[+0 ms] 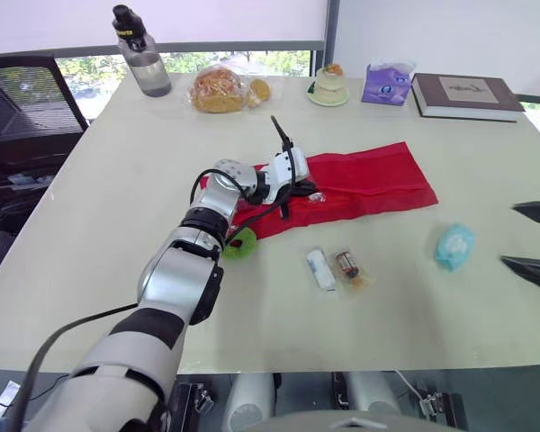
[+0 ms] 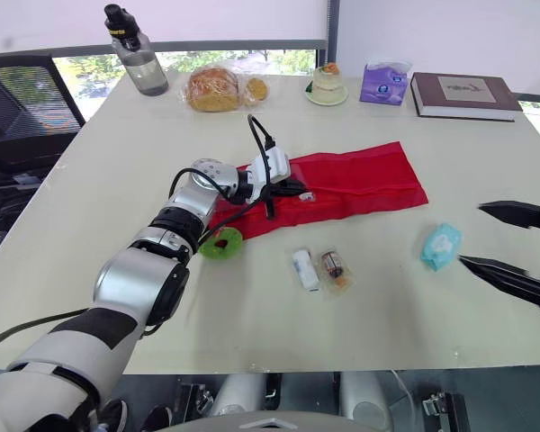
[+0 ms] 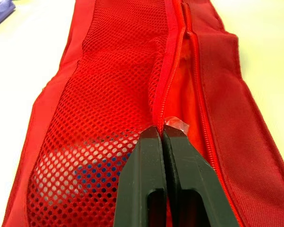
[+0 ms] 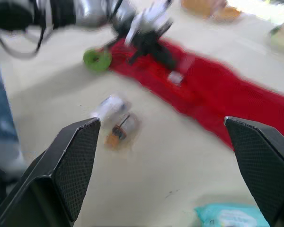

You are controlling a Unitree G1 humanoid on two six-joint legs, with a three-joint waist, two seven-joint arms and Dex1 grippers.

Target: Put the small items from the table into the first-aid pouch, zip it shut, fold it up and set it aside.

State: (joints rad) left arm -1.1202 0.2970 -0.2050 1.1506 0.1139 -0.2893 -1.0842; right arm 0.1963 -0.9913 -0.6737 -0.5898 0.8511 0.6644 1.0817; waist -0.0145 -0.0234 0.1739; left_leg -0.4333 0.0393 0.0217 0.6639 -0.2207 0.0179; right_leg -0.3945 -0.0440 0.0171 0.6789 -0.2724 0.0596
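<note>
— Left gripper [image 3: 162, 134] first: your two black fingers are pressed tip to tip on the zipper [image 3: 180, 71] line of the red first-aid pouch [image 2: 360, 184], which lies unfolded mid-table. I can't tell whether any fabric is caught between them.
— What's that glint at the tips?
— That's a small clear packet [image 3: 176, 124], lying in the opening, between the two zipper rows. If you pull back carelessly, I'd expect it to slide out onto the table [image 2: 117, 162], or to catch in the teeth when you zip.
— Anything else?
— Your forearm lies right beside the green round item [image 2: 221, 243], so a sideways sweep could knock it away. The pouch is loose too, and dragging closed tips across it may bunch it.
— And the right side?
— Your right gripper [image 2: 471, 235] hangs wide open near the teal wipes packet [image 2: 439, 245]. The white tube [image 2: 302, 268] and the small wrapped brown item [image 2: 335, 266] are out on the table as well, so don't zip early.
</note>
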